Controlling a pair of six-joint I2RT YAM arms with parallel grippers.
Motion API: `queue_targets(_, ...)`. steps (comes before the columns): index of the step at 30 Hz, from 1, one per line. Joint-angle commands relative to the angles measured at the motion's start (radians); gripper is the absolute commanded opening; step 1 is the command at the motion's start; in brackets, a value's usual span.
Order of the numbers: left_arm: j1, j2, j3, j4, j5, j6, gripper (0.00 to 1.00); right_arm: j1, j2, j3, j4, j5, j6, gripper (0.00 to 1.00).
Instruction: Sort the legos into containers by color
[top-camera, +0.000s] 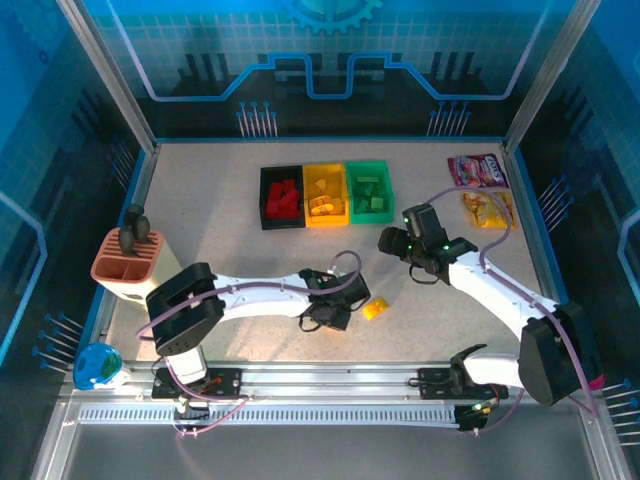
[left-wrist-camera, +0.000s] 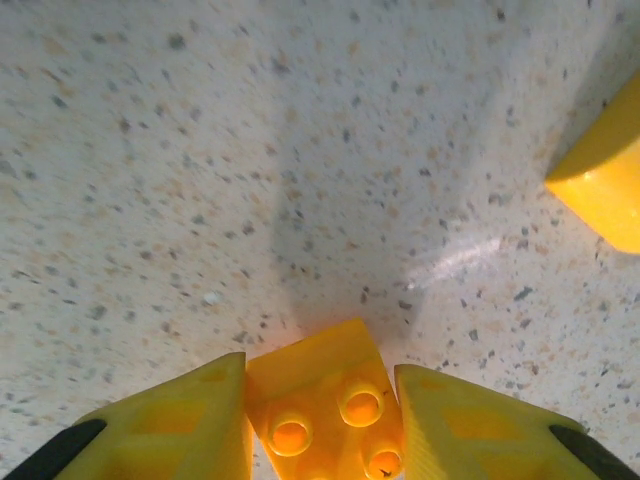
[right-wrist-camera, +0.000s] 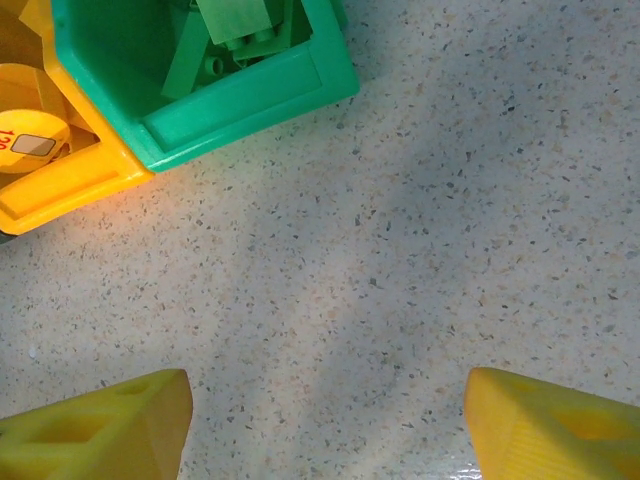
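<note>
gripping a yellow lego (left-wrist-camera: 322, 400), the left gripper (top-camera: 330, 312) sits clamped on it well short of the yellow bin (top-camera: 327, 221), so the next move calls for a carry to that bin; the right gripper (right-wrist-camera: 325, 410) hangs parted near it, empty.

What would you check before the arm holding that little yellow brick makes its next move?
1. Left gripper closed on the yellow brick, one finger on each side: ok.
2. Brick lifted off the table: cannot tell.
3. Yellow bin open, with room among its yellow pieces: ok.
4. Right gripper open and empty: ok.
5. Right gripper, beside the green bin, out of the route to the yellow bin: cannot tell.
6. All bricks sorted: not ok, a loose yellow brick lies on the table.
</note>
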Motion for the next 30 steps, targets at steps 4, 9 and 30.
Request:
queue_targets(4,0.081,-0.078,0.041,0.001,-0.027,0.061,0.35,-0.012,-0.044,-0.025,-0.001,0.0,0.02,0.73)
queue_targets(9,0.193,-0.108,0.09,-0.001,-0.037,0.113,0.35,-0.012,-0.072,-0.044,-0.006,-0.003,0.008,0.73)
queue_targets(30,0.583,0.283,0.722,0.009,0.0,0.334,0.36,0.038,-0.216,-0.231,-0.036,-0.093,0.0,0.72)
